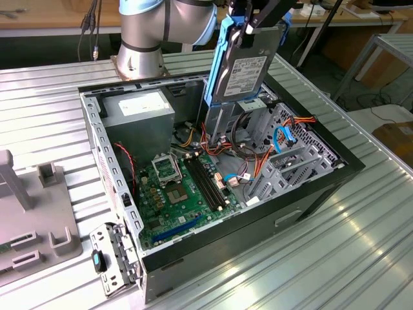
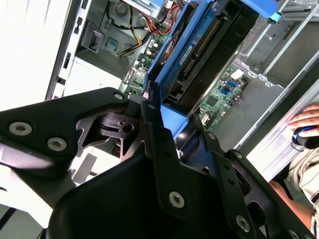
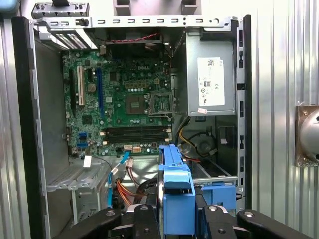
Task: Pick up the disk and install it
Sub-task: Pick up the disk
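The disk (image 1: 247, 72), a grey drive with a white label and blue side rails, hangs upright over the back right part of the open computer case (image 1: 97, 139). My gripper (image 1: 250, 27) is shut on its upper end. The disk's lower edge sits just above the metal drive cage (image 1: 284, 152). In the first wrist view the disk's blue rail (image 3: 177, 191) stands between the black fingers (image 3: 212, 221), with the case interior beyond. In the second wrist view the disk (image 2: 192, 50) runs away from the gripper (image 2: 162, 117) toward the case.
Inside the case lie the green motherboard (image 1: 174, 187), the grey power-supply box (image 1: 139, 106) and orange and blue cables (image 1: 281, 139). A loose metal bracket (image 1: 110, 258) lies at the case's near corner beside a grey fixture (image 1: 35, 219). A person's hand (image 2: 304, 122) shows in the second wrist view.
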Robot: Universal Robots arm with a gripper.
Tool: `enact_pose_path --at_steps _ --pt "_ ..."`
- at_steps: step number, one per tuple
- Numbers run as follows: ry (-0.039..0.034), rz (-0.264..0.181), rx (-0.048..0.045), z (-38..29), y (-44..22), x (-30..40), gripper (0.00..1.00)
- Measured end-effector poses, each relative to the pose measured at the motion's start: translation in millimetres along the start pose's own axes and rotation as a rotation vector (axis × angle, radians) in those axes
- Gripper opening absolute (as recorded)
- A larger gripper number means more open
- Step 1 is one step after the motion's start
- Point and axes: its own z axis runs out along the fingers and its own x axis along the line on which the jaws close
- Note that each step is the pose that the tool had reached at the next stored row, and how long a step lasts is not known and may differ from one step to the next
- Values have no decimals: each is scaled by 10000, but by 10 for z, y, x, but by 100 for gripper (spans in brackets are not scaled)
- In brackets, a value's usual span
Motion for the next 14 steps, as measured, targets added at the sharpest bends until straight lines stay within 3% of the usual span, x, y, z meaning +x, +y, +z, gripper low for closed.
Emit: enact_pose_path --at_steps 7,14 --pt "0 0 0 1 -40 3 37" --pt "0 0 0 6 -151 -3 37"
